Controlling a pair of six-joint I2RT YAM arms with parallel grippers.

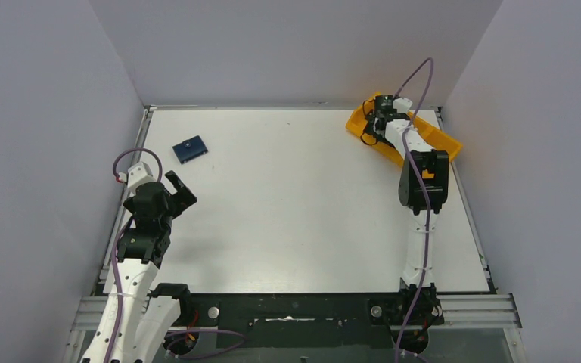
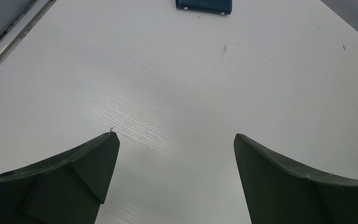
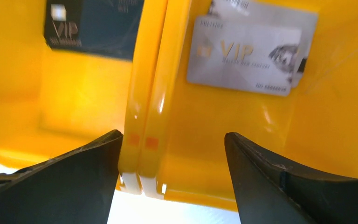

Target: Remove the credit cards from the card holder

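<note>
Credit cards (image 3: 244, 56) inside orange tray (image 3: 340, 121)

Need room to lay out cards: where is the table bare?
Bare: the wide middle of the table, between the card holder and the orange tray. Crowded: the far right corner, where the right gripper hangs over that tray.

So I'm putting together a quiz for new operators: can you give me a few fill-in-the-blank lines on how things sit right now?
1. The card holder lies on the white ___.
2. The right claw hangs over the orange ___.
3. The silver card below it reads ___.
4. The left claw and the right are both ___, holding nothing.

Missing words: table; tray; VIP; open.
</note>
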